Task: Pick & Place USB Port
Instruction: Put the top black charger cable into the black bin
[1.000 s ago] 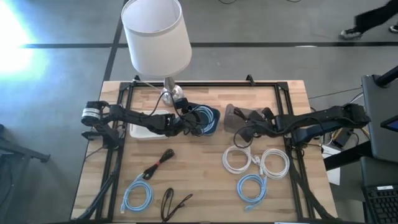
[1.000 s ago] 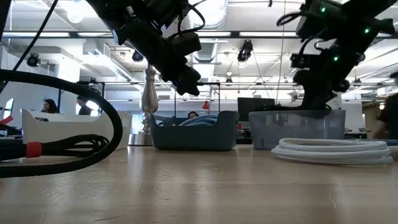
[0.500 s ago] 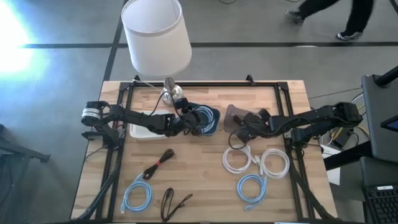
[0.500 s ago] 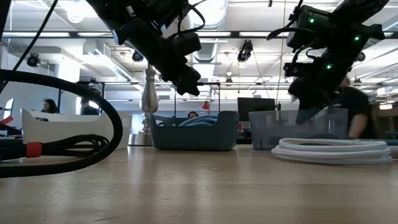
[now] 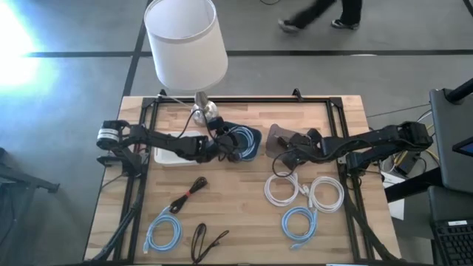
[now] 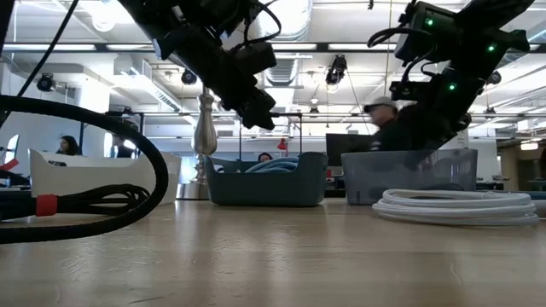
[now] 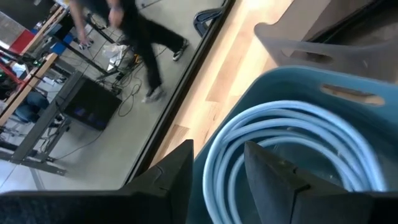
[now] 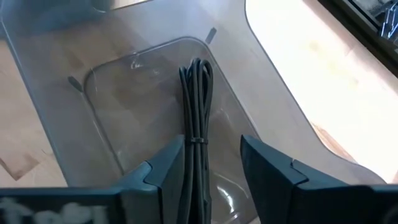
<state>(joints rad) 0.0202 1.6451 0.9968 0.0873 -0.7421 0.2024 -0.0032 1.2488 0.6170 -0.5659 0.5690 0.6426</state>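
**Black cable lies in the clear bin; several cables left on the table**

The right gripper (image 5: 284,157) hangs over the clear bin (image 5: 279,140), which sits just right of the table's middle. Its fingers (image 8: 163,167) stand apart, and between them, lower down, a bundled black cable (image 8: 196,106) lies on the bin's floor, tied at its middle. Nothing is clamped: the cable rests free of both fingers. I judge this drop to be made and the arm ready to lift away.

The left gripper (image 5: 225,150) waits over the blue bin (image 5: 247,142), at about nine o'clock from the clear bin. Its fingers (image 7: 177,171) are parted and empty, and coiled light blue cable (image 7: 273,134) fills the bin beneath them.

Work seems to remain. On the wooden table (image 5: 244,229), two white coils (image 5: 307,191) lie at about six o'clock from the clear bin, with a blue coil (image 5: 298,222) just beyond them. Toward the near left lie a black cable with a red band (image 5: 189,195), another blue coil (image 5: 163,231) and a dark loop (image 5: 207,238). A white tray (image 5: 168,157) sits at nine o'clock from the blue bin, a lamp (image 5: 186,44) at eleven.

Which of these is the USB piece the pictures do not settle. A person (image 5: 318,13) walks past, beyond the table's far edge.
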